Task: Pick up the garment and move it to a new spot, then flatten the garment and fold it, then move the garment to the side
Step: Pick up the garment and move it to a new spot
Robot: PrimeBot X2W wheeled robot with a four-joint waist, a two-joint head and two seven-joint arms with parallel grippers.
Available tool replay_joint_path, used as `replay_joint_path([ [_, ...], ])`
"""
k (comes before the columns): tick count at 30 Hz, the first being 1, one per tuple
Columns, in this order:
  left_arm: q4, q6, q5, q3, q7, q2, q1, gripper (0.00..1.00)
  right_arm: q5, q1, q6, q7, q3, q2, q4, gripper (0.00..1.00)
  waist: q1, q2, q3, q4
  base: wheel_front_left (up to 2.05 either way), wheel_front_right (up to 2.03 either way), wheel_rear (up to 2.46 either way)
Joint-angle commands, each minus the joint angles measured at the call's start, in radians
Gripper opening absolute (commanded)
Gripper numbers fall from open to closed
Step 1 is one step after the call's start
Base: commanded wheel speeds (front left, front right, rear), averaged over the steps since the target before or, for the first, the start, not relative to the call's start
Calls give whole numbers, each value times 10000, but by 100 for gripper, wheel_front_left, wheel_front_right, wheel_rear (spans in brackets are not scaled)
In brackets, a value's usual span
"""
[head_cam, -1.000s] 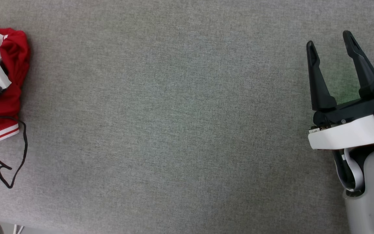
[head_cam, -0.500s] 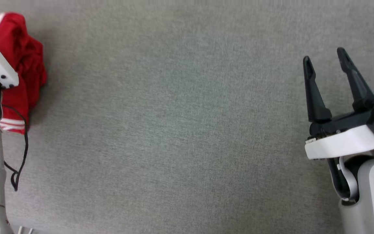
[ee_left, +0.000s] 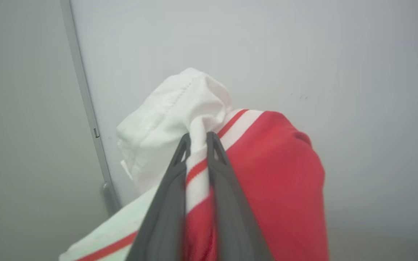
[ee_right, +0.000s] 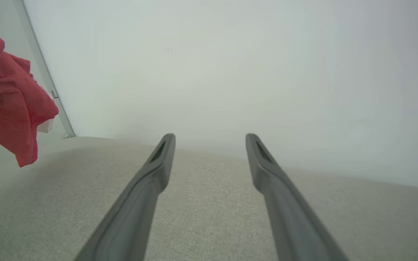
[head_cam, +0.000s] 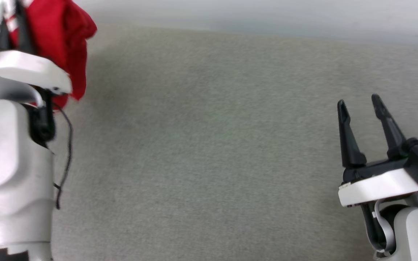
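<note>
The garment [ee_left: 278,174] is a bunched red shirt with a white sleeve and red-and-white striped trim. My left gripper [ee_left: 198,137] is shut on its striped trim, and the cloth hangs from the fingers in front of a pale wall. In the head view the garment [head_cam: 62,40] hangs at the top left, above the left arm's white wrist, off the grey table [head_cam: 209,152]. My right gripper [head_cam: 357,100] stands open at the lower right with nothing between its fingers. In the right wrist view the right gripper [ee_right: 210,136] points at the wall, with the garment [ee_right: 9,105] hanging far left.
A grey fabric-covered table top spreads between the two arms. A pale wall rises behind its far edge, with a thin vertical metal strip [ee_right: 45,72] at the left. A loose black cable [head_cam: 65,145] dangles beside the left forearm.
The left gripper has shut on the garment and lifted it off the table. The head camera has tilted up, bringing the wall into view. The right gripper stays open.
</note>
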Motion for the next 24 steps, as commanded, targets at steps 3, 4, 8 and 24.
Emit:
replay_joint_path([
  [3, -541, -198, -55, -456, 197, -471, 636, 0, 93, 333, -3, 50, -12, 66, 3, 100, 2, 0, -709, -921, 0, 0, 0],
  [4, -732, -283, -33, -631, 280, -613, 827, 0, 114, 413, -3, 64, -12, 71, -7, 100, 2, 0, -781, -1093, 0, 0, 0],
  [8, -1390, -586, -158, -1445, 723, -1412, 1587, 0, 235, 685, -3, 127, -135, 82, -73, 100, 2, 0, -878, -1660, 0, 0, 0],
  [24, -18, -1196, -671, -6275, 1614, -2410, 3481, 85, 941, 655, -3, -275, -82, 78, 375, 100, 2, 0, 10, -3081, 0, 0, 0],
])
